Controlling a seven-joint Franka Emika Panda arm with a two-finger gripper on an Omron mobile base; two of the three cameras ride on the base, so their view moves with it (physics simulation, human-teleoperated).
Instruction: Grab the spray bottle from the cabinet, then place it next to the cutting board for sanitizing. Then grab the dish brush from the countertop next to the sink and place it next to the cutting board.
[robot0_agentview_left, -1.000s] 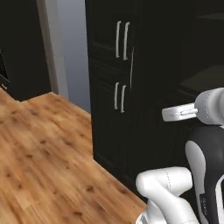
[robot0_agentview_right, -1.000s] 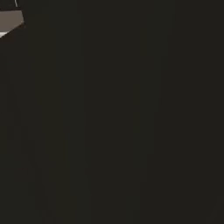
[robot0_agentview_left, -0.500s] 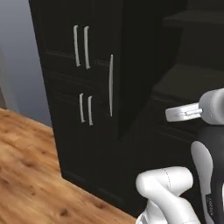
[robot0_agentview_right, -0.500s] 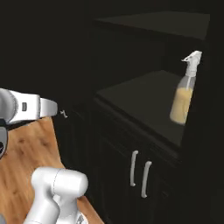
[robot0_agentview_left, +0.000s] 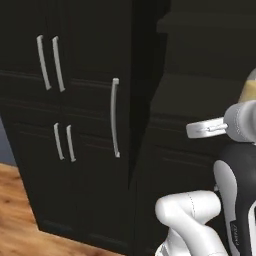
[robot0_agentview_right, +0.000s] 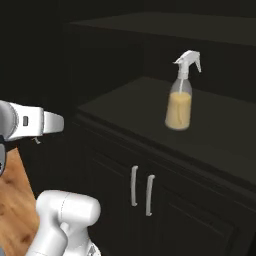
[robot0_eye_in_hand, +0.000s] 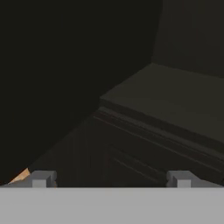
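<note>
The spray bottle (robot0_agentview_right: 179, 102), clear with pale yellow liquid and a whitish trigger head, stands upright on a dark shelf (robot0_agentview_right: 225, 132) of the nearly black cabinet (robot0_agentview_left: 85, 100). In the left base view a sliver of the spray bottle (robot0_agentview_left: 249, 86) peeks past my arm at the right edge. My gripper (robot0_eye_in_hand: 110, 180) is open with nothing between its fingertips (robot0_eye_in_hand: 41, 179), and it faces the front edge of the shelf (robot0_eye_in_hand: 183, 100), well short of the bottle. The cutting board, dish brush, countertop and sink are out of view.
An opened cabinet door with a long silver handle (robot0_agentview_left: 115, 117) stands to the left of the shelves. Below the shelf are shut lower doors with two silver handles (robot0_agentview_right: 141, 187). Another shelf (robot0_agentview_right: 200, 25) lies above the bottle. Wooden floor (robot0_agentview_left: 15, 220) lies at the lower left.
Both base views have shifted as the base drove: the cabinet now looms closer in the left one and the bottle has come into view. The arm keeps the same pose.
</note>
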